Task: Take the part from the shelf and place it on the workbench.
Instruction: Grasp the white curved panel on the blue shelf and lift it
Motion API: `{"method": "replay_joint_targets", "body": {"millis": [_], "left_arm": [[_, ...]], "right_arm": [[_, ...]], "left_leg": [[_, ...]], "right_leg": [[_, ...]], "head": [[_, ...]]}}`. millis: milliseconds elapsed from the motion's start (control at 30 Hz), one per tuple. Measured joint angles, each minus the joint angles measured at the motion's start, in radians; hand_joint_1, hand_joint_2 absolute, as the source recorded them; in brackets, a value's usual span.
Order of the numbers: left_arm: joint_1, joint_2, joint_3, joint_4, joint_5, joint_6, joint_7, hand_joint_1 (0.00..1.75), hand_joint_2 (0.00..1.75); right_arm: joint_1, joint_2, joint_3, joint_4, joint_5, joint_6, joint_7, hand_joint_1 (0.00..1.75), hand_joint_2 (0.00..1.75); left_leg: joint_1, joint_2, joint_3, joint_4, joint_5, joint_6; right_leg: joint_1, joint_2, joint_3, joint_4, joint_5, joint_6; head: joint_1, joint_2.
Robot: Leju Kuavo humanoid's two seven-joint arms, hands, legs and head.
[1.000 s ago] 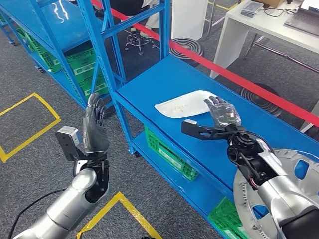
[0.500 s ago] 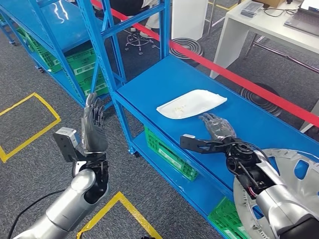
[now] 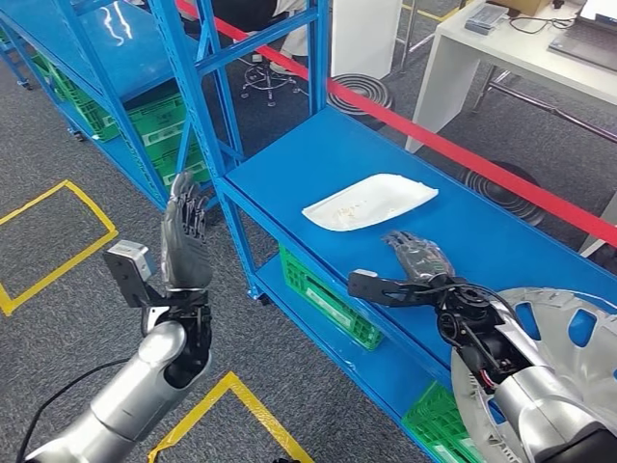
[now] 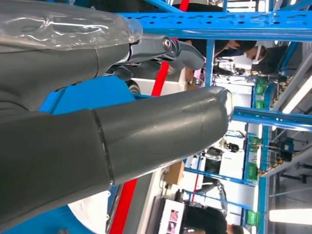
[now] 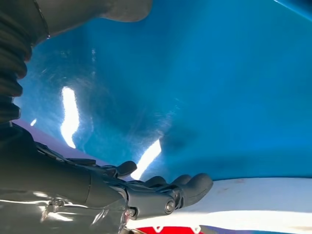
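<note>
A flat white part [image 3: 369, 201] lies on the blue shelf [image 3: 320, 159]; in the right wrist view its white edge [image 5: 264, 195] lies just past the fingertips. My right hand [image 3: 416, 255] hovers over the shelf a little nearer to me than the part, fingers stretched out flat, holding nothing. In the right wrist view the same right hand [image 5: 147, 192] reaches toward the part without touching it. My left hand [image 3: 184, 241] is raised over the floor to the left of the shelf, fingers upright and apart, empty. The thumb and fingers of that left hand [image 4: 147, 92] appear in the left wrist view.
Blue shelf uprights [image 3: 200, 106] stand between my two hands. Green crates [image 3: 328, 299] sit on the lower shelf level. A silver wheel cover [image 3: 560, 347] lies at the right. Red tape [image 3: 451, 149] runs behind the shelf, with a white desk [image 3: 509, 53] beyond. Yellow floor markings [image 3: 51, 241] lie at left.
My right hand has drawn back from over the white part toward me and lowered over the shelf. The left hand shifted only slightly.
</note>
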Motion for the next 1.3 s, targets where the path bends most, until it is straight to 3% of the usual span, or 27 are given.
{"method": "replay_joint_targets", "body": {"millis": [500,1300], "left_arm": [[-0.001,-0.001,0.000,0.008,0.002,-0.008,-0.003,0.00,0.00],[0.004,-0.002,0.000,0.015,0.009,0.027,0.000,0.00,0.00]], "right_arm": [[-0.019,-0.007,-0.001,-0.013,0.004,-0.065,0.036,0.00,1.75],[-0.100,0.009,-0.005,-0.094,0.025,-0.056,0.048,0.00,1.75]], "left_leg": [[0.000,0.000,0.000,0.000,0.000,0.000],[0.000,-0.001,0.000,0.000,0.000,0.000]], "right_leg": [[0.000,0.000,0.001,0.000,0.000,0.000],[0.000,-0.001,0.002,0.000,0.000,0.000]], "head": [[0.000,0.000],[0.000,0.000]]}}
